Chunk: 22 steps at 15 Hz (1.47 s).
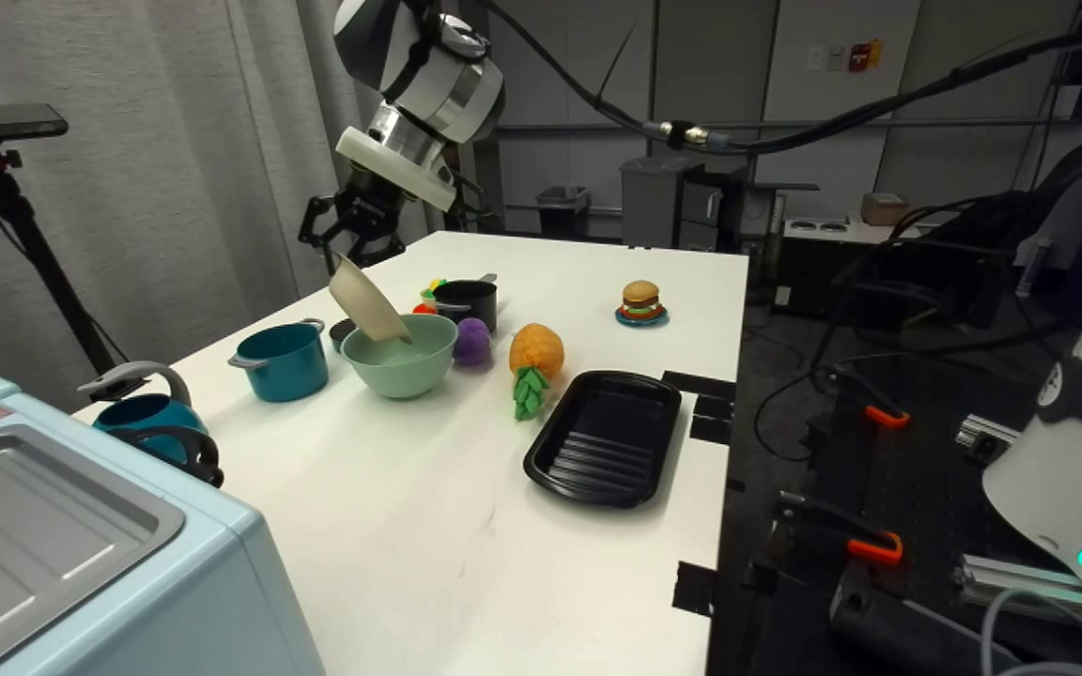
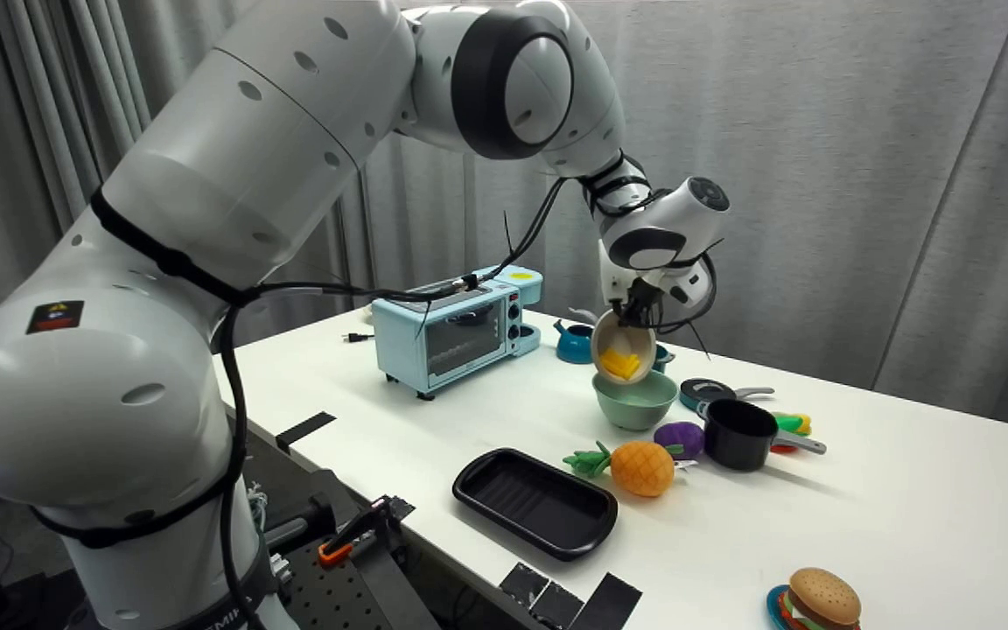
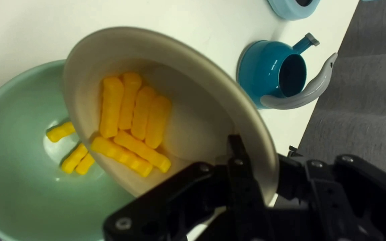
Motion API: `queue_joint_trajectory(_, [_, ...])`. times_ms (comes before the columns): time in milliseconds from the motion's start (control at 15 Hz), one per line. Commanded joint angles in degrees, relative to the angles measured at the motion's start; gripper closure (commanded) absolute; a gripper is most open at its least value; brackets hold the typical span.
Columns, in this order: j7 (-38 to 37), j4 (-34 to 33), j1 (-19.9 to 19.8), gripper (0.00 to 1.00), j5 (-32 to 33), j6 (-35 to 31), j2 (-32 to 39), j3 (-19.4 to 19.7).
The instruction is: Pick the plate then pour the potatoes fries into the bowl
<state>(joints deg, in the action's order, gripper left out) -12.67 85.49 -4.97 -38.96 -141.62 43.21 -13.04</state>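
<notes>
The cream plate [image 3: 193, 97] is steeply tilted, its low lip over the mint-green bowl [image 3: 22, 187]. My gripper [image 3: 259, 155] is shut on the plate's raised rim, with one finger [image 3: 238, 164] inside and the other outside; the outer fingertip is hidden behind the wall. Several yellow potatoes fries [image 3: 141, 113] still lie in the plate, gathered toward its lower side. Three more fries [image 3: 74, 157] rest on the bowl's bottom. Both exterior views show the plate [image 1: 367, 302] leaning down into the bowl's opening [image 1: 400, 361], and the fries [image 2: 619, 363] inside the plate show in an exterior view.
Around the bowl stand a teal pot [image 1: 285, 364], a purple toy [image 1: 472, 343] and a black pot [image 2: 738, 435]. A blue kettle [image 3: 263, 72] is beyond the plate. Nearer the robot are the pineapple toy [image 2: 641, 468] and black tray [image 2: 535, 503]; a toaster oven [image 2: 460, 328] stands aside.
</notes>
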Motion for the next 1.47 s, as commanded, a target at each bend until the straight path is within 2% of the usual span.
queue_joint_trajectory(0, [3.6,-4.3,-1.1,0.99,-2.5,3.1,2.0,-0.1])
queue_joint_trajectory(533, [7.1,-9.8,-3.1,0.99,-5.4,8.8,5.2,-0.2])
queue_joint_trajectory(1000, [7.9,-13.5,-3.3,0.99,-8.4,12.2,7.9,-0.1])
queue_joint_trajectory(1400, [7.8,-17.3,-4.2,0.99,-13.6,16.4,10.0,-0.2])
